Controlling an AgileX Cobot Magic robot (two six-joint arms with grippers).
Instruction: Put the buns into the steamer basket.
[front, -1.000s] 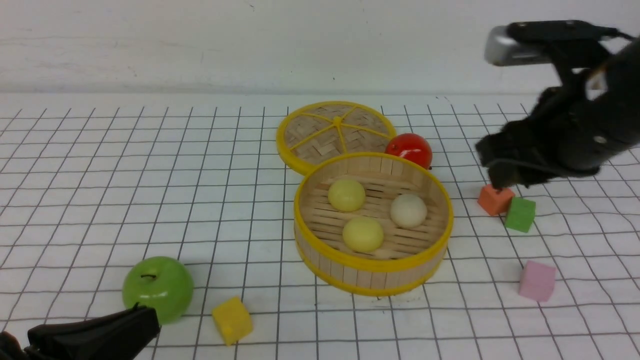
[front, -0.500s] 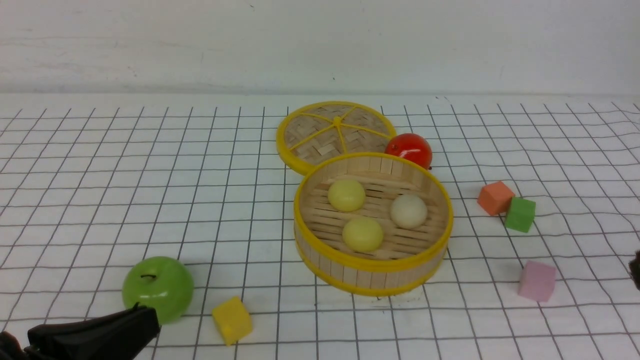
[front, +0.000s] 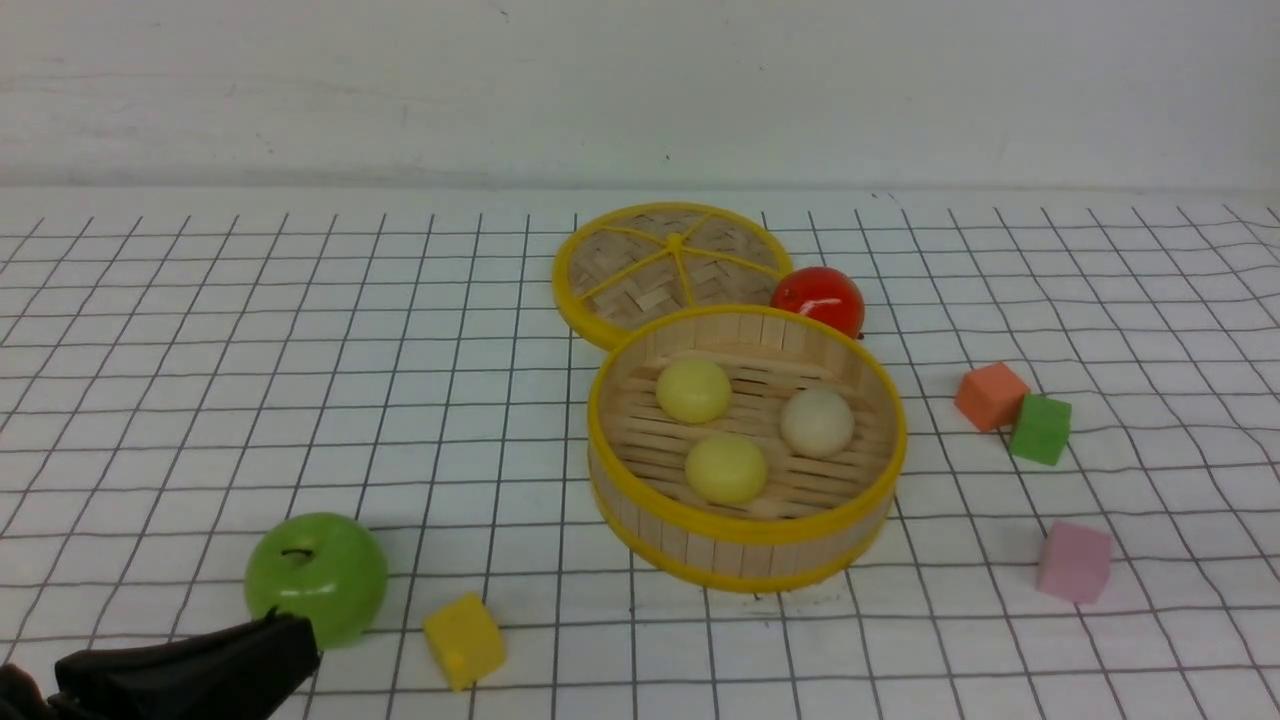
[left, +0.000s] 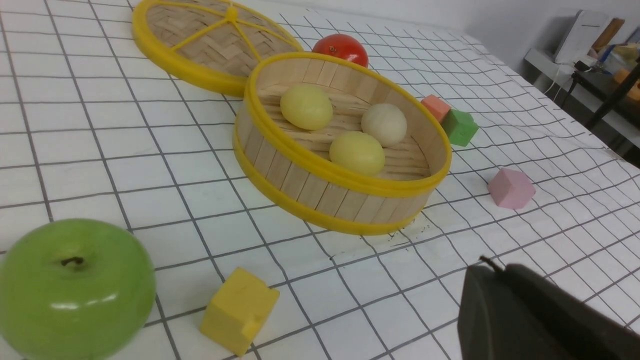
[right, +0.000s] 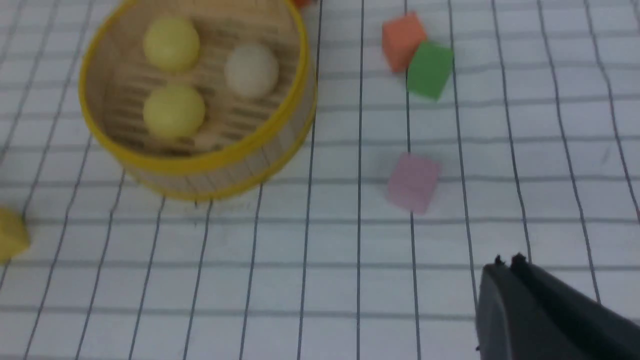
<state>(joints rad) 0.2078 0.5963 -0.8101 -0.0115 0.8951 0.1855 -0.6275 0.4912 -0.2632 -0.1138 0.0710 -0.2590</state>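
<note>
On the tabletop (front: 300, 400), the steamer basket (front: 745, 540) is placed near the middle, and the three buns (front: 726, 468) are all held inside it, on its slatted floor. The green apple (front: 318, 578) is set toward the tabletop's near left corner. The left gripper (left: 495, 267) and the right gripper (right: 511, 262) are closed, with nothing gripped. The yellow cube (front: 465, 641) is seen by the near edge.
</note>
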